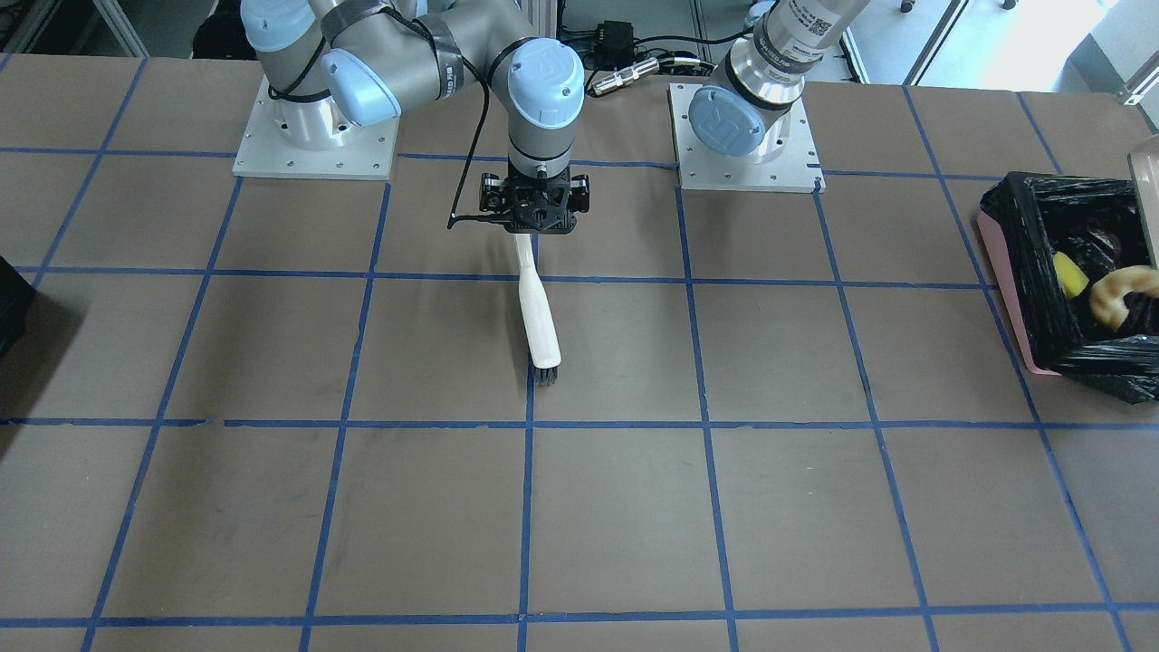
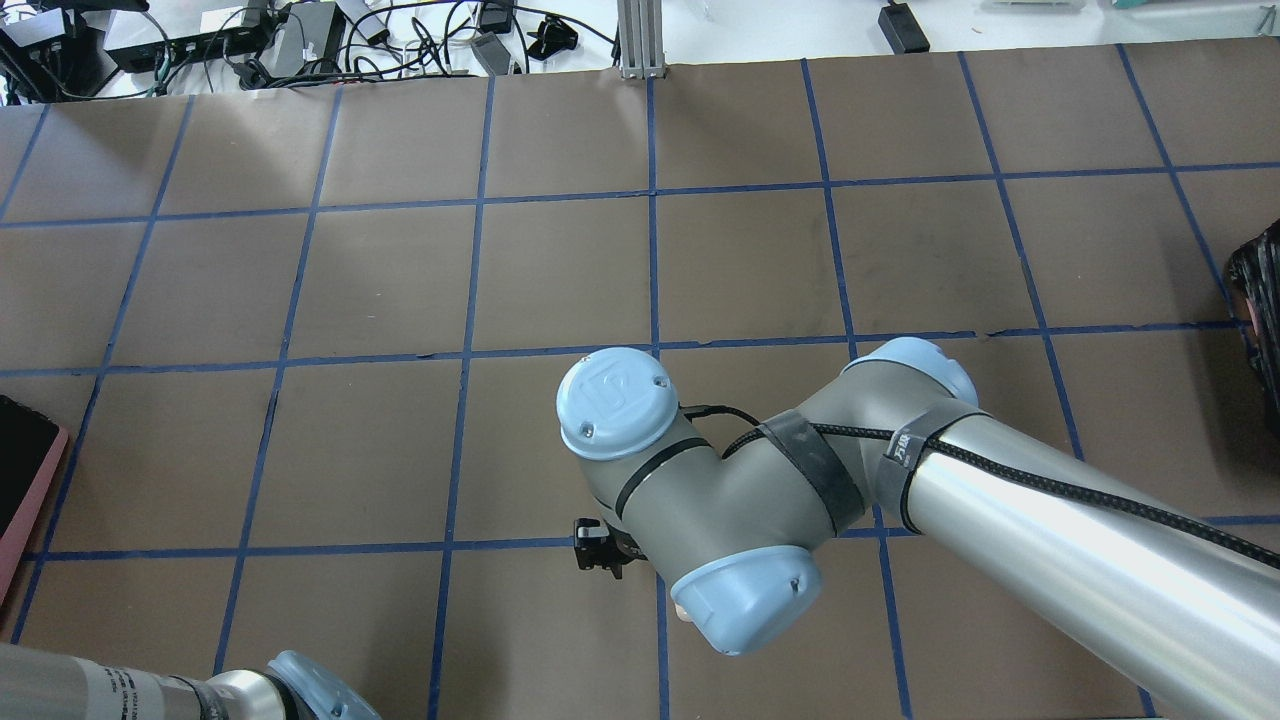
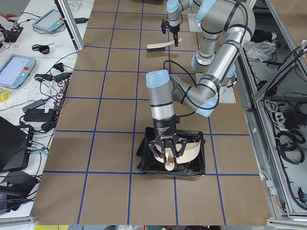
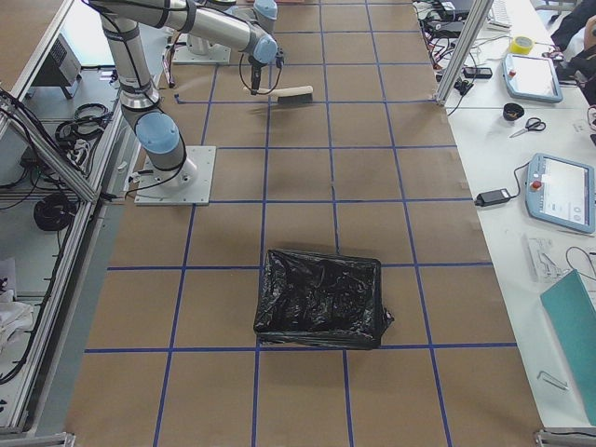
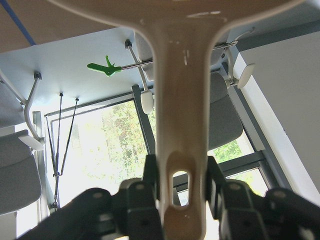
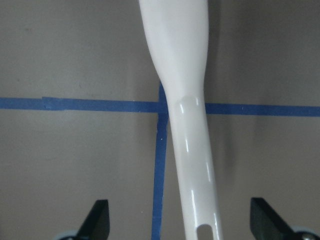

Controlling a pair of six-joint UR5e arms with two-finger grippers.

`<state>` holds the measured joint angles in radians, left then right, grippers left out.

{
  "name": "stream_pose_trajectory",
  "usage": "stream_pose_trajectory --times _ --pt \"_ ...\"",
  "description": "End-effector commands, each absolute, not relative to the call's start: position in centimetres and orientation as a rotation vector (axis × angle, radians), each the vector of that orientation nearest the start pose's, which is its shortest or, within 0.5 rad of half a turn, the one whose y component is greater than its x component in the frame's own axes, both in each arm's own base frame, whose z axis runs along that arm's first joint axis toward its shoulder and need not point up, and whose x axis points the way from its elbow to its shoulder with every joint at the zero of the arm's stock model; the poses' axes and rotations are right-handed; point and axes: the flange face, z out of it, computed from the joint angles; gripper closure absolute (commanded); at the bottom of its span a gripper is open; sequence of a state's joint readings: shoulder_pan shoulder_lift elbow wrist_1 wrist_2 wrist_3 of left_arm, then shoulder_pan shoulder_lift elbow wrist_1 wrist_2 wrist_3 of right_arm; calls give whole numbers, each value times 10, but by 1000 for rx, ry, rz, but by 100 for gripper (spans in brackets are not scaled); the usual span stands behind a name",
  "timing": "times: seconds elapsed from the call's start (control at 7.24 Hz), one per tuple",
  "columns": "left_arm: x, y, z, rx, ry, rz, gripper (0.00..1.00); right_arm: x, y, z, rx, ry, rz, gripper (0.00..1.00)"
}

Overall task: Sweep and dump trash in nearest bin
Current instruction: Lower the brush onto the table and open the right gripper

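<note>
The pink bin point(image 1: 1007, 290), lined with a black bag, stands at the table end on my left. A green-and-yellow sponge piece point(image 1: 1070, 274) and a croissant-like piece point(image 1: 1118, 294) lie inside it. The potato-like piece does not show. My left gripper point(image 5: 181, 175) is shut on the handle of a cream dustpan point(image 3: 189, 149), held tilted over the bin point(image 3: 192, 167). My right gripper point(image 1: 536, 226) points down over the handle end of a white brush point(image 1: 541, 317) lying on the table. In the right wrist view its fingers point(image 6: 100, 220) stand wide apart on either side of the handle, not touching it.
A second bin with a black bag point(image 4: 321, 298) stands at the table end on my right; its edge shows in the overhead view point(image 2: 1260, 300). The brown table point(image 1: 634, 507) carries a grid of blue tape. The arm base plates point(image 1: 742, 136) sit at the robot's edge.
</note>
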<state>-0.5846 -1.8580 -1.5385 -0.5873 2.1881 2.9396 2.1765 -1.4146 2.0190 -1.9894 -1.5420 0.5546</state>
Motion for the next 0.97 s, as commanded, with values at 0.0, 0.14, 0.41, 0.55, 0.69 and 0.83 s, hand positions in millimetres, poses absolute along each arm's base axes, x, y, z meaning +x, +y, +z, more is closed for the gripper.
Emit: stream_pose_trajectory --times 0.0,0.14,0.41,0.55,0.69,0.83 --pt "478 -410 478 -2469 -2134 -1430 100 385 -330 275 -85 3197 166 0" --pt "471 -416 481 -2492 -2127 -1419 100 390 -347 298 -73 3177 104 0" --pt "417 -465 488 -2654 -2049 -1335 100 403 -371 361 -82 3156 45 1" --pt "381 -487 498 -2700 -2068 -1286 100 406 -379 401 -90 3158 45 1" --pt "361 -499 496 -2707 -2099 -1236 100 398 -387 441 -73 3165 33 0" --pt "346 -508 494 -2690 -2161 -1187 100 380 -398 466 -111 3194 56 0"
